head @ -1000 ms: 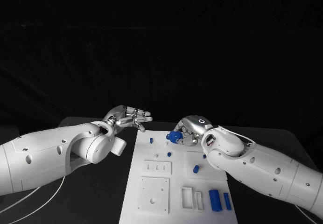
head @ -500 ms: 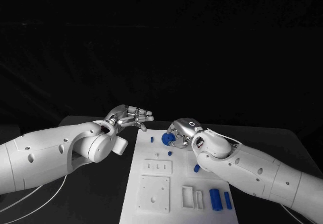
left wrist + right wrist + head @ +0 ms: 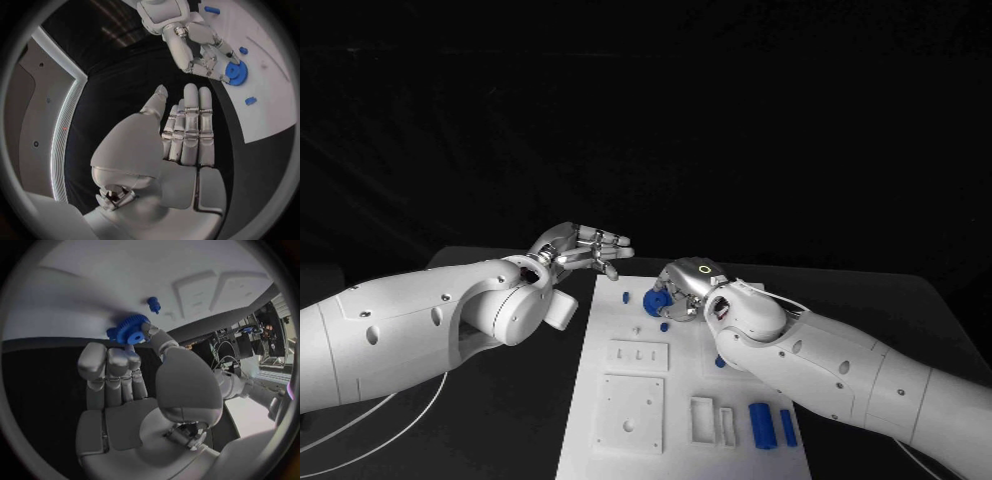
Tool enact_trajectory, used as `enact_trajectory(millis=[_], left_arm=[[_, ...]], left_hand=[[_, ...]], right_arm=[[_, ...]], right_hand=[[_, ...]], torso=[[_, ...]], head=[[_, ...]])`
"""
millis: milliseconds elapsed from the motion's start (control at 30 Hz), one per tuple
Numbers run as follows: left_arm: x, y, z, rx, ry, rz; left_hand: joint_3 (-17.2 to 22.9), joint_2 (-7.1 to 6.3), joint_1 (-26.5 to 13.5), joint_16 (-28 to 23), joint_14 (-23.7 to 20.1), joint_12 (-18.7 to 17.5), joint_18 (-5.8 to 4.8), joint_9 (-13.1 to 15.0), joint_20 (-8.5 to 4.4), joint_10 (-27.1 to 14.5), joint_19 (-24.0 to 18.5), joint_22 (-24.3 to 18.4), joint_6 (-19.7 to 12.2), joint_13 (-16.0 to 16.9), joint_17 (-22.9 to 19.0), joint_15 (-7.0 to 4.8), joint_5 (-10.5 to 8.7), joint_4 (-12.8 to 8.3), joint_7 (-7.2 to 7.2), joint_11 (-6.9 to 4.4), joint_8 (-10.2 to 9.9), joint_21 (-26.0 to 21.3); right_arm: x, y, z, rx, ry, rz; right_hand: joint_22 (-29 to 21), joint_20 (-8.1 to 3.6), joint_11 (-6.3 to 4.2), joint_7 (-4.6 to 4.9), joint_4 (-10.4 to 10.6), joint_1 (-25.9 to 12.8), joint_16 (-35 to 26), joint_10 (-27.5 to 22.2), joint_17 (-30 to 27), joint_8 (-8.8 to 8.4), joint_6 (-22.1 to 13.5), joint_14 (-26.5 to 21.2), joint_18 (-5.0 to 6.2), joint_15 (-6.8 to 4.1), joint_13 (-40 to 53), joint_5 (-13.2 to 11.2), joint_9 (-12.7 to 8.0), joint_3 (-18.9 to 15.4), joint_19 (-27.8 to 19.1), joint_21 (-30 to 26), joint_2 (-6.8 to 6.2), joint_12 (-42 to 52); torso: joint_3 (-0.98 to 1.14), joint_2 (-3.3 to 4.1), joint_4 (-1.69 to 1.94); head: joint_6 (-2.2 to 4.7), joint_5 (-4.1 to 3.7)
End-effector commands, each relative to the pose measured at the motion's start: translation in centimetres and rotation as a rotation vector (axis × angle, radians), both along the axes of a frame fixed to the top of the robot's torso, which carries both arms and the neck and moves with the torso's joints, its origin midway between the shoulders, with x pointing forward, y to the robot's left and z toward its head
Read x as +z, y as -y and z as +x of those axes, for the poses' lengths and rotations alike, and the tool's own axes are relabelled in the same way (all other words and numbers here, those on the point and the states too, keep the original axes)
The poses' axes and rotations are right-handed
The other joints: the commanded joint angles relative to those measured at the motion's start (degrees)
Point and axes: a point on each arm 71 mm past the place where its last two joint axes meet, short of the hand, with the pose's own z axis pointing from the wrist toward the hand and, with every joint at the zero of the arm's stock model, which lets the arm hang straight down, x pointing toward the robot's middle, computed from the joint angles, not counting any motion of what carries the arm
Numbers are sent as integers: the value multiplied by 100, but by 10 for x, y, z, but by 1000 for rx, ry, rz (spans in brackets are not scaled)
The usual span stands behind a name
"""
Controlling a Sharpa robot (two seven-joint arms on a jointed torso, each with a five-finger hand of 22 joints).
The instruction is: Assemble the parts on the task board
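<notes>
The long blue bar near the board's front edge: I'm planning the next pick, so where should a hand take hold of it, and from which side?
Probably across its middle, from above. The long blue bar lies flat on the task board, a thinner blue bar close on one side and a white slotted block on the other. Fingers should straddle its long sides; the gaps look narrow.

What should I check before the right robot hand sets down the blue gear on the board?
1. Gear held by the right robot hand: ok, pinched at the fingertips.
2. Gear over the board: ok, above its far end.
3. Left robot hand out of the way: ok, off the board's far left corner, fingers straight, holding nothing.
4. Small blue peg near the gear: ok, apart from it.
5. Gear's seat on the board: cannot tell, hidden under the hand.
</notes>
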Motion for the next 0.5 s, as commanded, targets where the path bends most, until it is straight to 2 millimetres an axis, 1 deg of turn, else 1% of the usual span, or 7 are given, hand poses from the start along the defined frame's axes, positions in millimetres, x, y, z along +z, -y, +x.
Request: enact_trajectory(millis=[33,267,367,400,433,467,500], left_arm=[[1,3,0,-19,2,-2],[1,3,0,-18,2,-1],[1,3,0,-18,2,-1],[1,3,0,-18,2,-1],[1,3,0,-17,2,-1],[1,3,0,-17,2,-1],[1,3,0,-17,2,-1]], left_hand=[[10,-37,-27,-21,-46,-13,59,0,-12,-24,-43,-5,-36,8,-8,10,38,-21,5,-6,9,-4],[10,-37,-27,-21,-46,-13,59,0,-12,-24,-43,-5,-36,8,-8,10,38,-21,5,-6,9,-4],[10,-37,-27,-21,-46,-13,59,0,-12,-24,-43,-5,-36,8,-8,10,38,-21,5,-6,9,-4],[10,-37,-27,-21,-46,-13,59,0,-12,-24,-43,-5,-36,8,-8,10,38,-21,5,-6,9,-4],[10,-37,-27,-21,-46,-13,59,0,-12,-24,-43,-5,-36,8,-8,10,38,-21,5,-6,9,-4],[10,-37,-27,-21,-46,-13,59,0,-12,-24,-43,-5,-36,8,-8,10,38,-21,5,-6,9,-4],[10,-37,-27,-21,-46,-13,59,0,-12,-24,-43,-5,-36,8,-8,10,38,-21,5,-6,9,-4]], right_arm=[[-3,-2,0,11,-13,-22],[-6,-2,1,7,-25,-30],[-8,-1,2,-3,-33,-24],[-8,-1,3,-7,-37,-18],[-9,0,3,-10,-41,-14],[-9,0,3,-12,-42,-11],[-9,0,4,-13,-44,-8]], right_hand=[[648,-34,1,7,53,44,-26,-30,-11,29,-56,1,-53,-19,-6,-44,0,-19,112,-22,-1,-31],[639,-22,19,31,130,46,-72,-79,-43,29,-166,-8,-40,-7,-70,-177,-3,-135,103,-74,-8,-108],[631,-7,55,88,260,27,-98,-110,-56,35,-408,-10,-23,8,-132,-395,-10,-323,104,-115,-13,-170],[629,-10,69,110,369,-46,-105,-123,-57,34,-537,-15,-15,10,-150,-356,-12,-434,106,-125,-16,-188],[632,-3,84,131,555,-134,-97,-132,-44,34,-664,-12,-8,17,-160,-140,-16,-581,115,-123,6,-193],[630,3,96,149,596,-140,-90,-149,-34,34,-756,-10,-2,24,-174,-66,-12,-652,119,-134,4,-208],[631,12,104,159,589,-135,-90,-159,-30,34,-841,-12,3,30,-181,-86,-12,-700,122,-140,9,-211]], torso=[[2,-4,-7],[6,-1,-11],[5,-3,-12],[3,-3,-13],[2,-2,-12],[3,-2,-12],[3,-2,-12]], head=[[-5,6],[-1,17],[1,18],[6,18],[8,19],[10,25],[10,25]])
